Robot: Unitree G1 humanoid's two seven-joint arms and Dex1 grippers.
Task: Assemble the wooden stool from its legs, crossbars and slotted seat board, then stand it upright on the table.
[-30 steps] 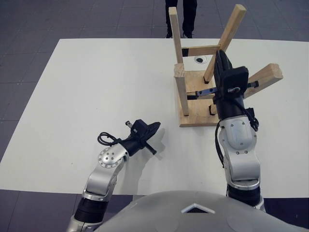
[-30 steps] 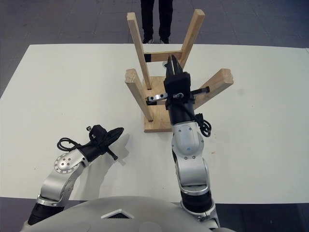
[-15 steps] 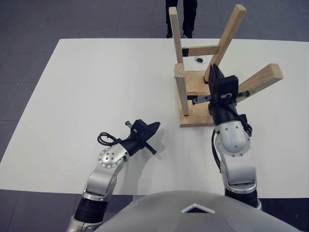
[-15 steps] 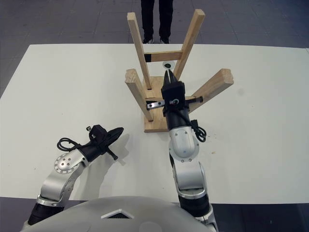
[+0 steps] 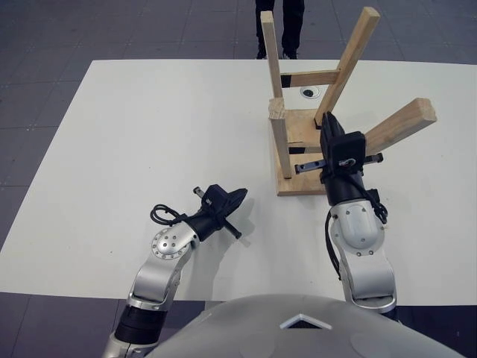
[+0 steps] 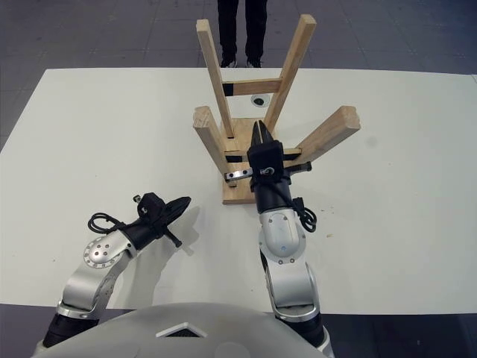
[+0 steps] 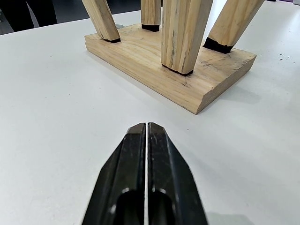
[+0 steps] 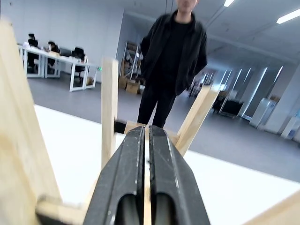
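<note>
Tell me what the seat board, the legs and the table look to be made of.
Seat board: pale bare wood, grain and rough sawn edge showing. Legs: the same light wood with lengthwise grain, dark bands where they meet the board, perhaps paint or tape. Table: smooth matt white top, likely laminate; uncertain.

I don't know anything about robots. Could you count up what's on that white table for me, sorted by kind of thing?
Seat board: 1
Legs: 4
Crossbars: 2 that I can see
Robot tools: 2, the left tool and the right tool
Total: 9
</note>
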